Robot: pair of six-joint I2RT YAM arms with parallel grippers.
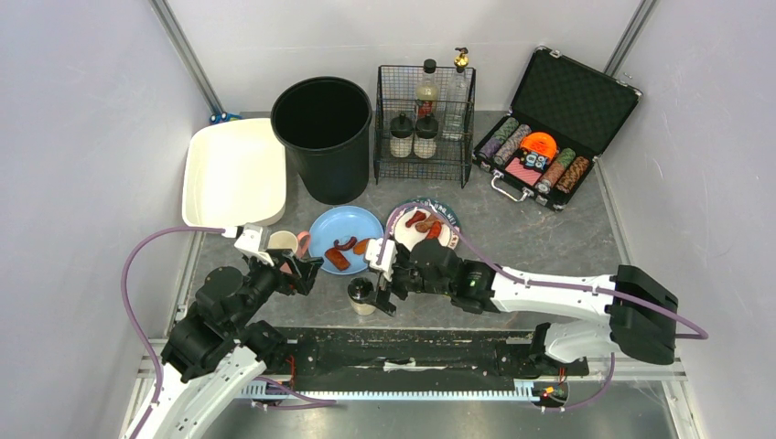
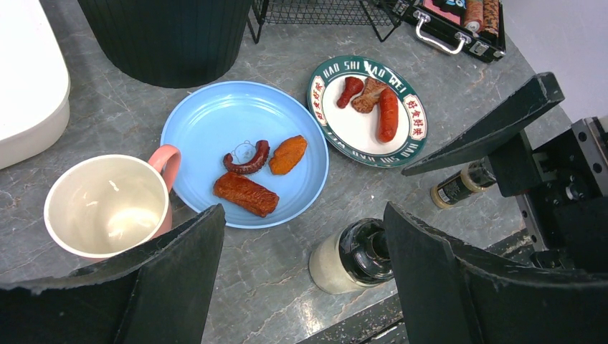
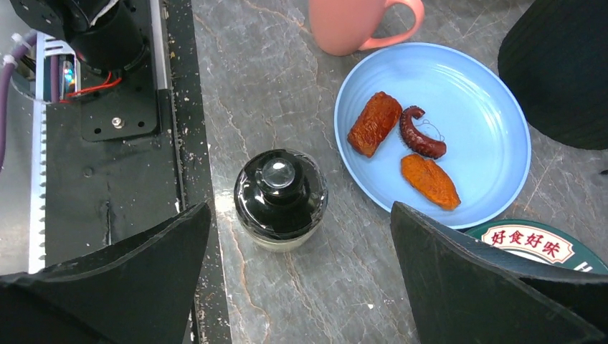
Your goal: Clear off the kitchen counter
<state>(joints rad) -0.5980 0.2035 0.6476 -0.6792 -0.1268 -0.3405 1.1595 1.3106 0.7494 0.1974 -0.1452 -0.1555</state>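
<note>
Both arms reach forward from the near edge, elbows bent, wrists tipped down over the kitchen counter (image 1: 549, 247), the grey mottled stone-look slab under everything. The left gripper (image 1: 302, 271) hangs with its jaws spread wide, holding nothing. The right gripper (image 1: 382, 276) is likewise released and empty, with its arm stretched in from the right and its wrist pointing left.

Seen from the right wrist, one jar (image 3: 279, 190) stands upright below the gap between the right jaws. It is round, with pale glass and a glossy black lid, and it is clear of both fingers. One blue plate (image 2: 215, 122), smooth and round, lies ahead of the left jaws. It carries three pieces of food: a brown slab, a curled tentacle and an orange oval. One mug (image 2: 107, 204), pink outside and cream inside, sits just beside one left finger, with its handle touching the blue plate's rim. Beyond the blue plate lies one printed plate (image 2: 401, 154) with a green lettered rim, holding three reddish-brown pieces.

Farther from both jaws stand one black ribbed bin (image 1: 322, 137), one white tray (image 1: 233, 174), one wire basket (image 1: 425, 110) with four bottles, and one open case (image 1: 558, 128) of chips.
</note>
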